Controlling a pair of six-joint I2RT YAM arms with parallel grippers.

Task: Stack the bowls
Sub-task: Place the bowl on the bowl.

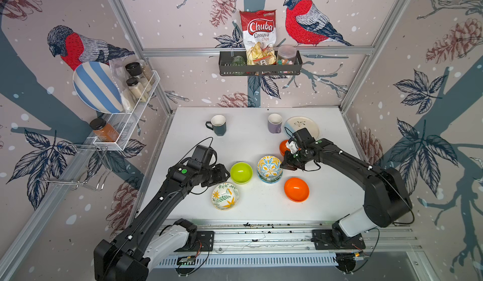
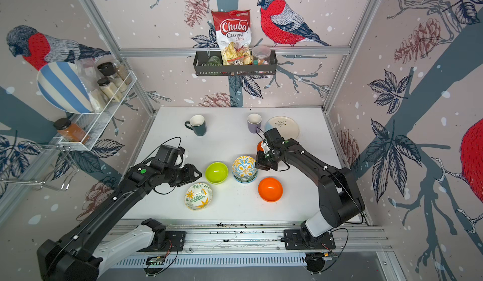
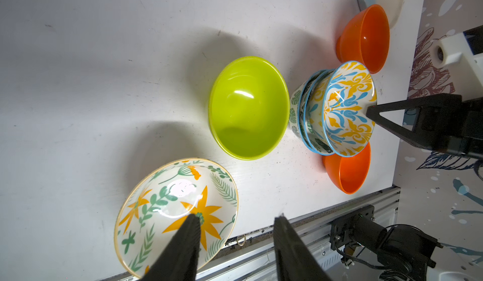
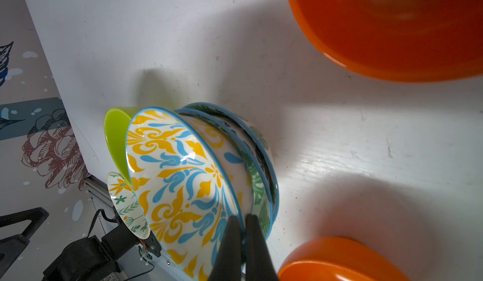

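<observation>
Glossy lime-green bowl (image 1: 241, 172), matt scuffed table (image 1: 248, 146)

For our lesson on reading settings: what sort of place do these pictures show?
Likely a robot test cell dressed as a kitchen: a left arm and right arm on a rail, wall racks with spice jars and a chips bag, bowls and mugs on a white table.

Bright, overhead-lit; soft shadows on table (image 3: 78, 57); glare in lime-green bowl (image 3: 248, 107); edges warped.

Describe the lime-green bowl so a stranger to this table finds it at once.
On the white table, find the stack topped by the yellow-blue bowl. The lime-green bowl sits just left of it, the only plain green one among patterned and orange neighbours.
</observation>
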